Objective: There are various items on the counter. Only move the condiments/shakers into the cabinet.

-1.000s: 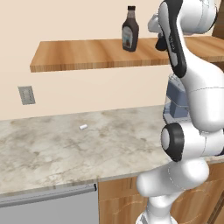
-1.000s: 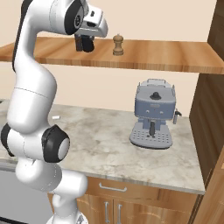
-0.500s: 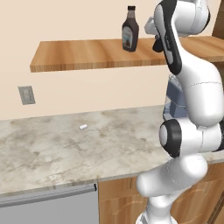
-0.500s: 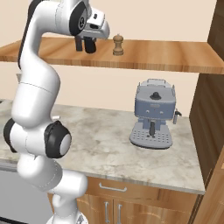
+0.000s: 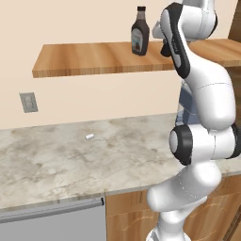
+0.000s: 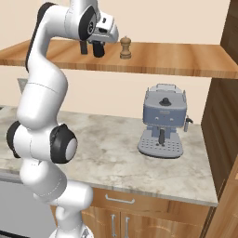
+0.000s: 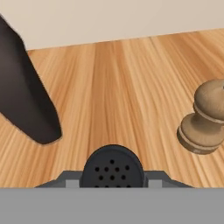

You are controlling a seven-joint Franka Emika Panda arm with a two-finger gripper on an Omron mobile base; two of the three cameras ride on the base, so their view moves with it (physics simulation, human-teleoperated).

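The black shaker (image 7: 113,166) is being gripped by the tool (image 6: 98,49) over the cabinet shelf (image 7: 131,87), between syrup bottle (image 7: 26,96) and wooden mill (image 7: 205,120).

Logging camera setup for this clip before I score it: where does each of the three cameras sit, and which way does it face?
Left base view: behind the arm's left, looking forward-down at the counter and cabinet with the syrup bottle; arm at right.
Right base view: behind its right, same scene plus coffee machine and wooden mill; arm at left.
Hand view: on the hand, facing the plank, gripper holding the black shaker.
Shared: right base and hand views both show the mill.
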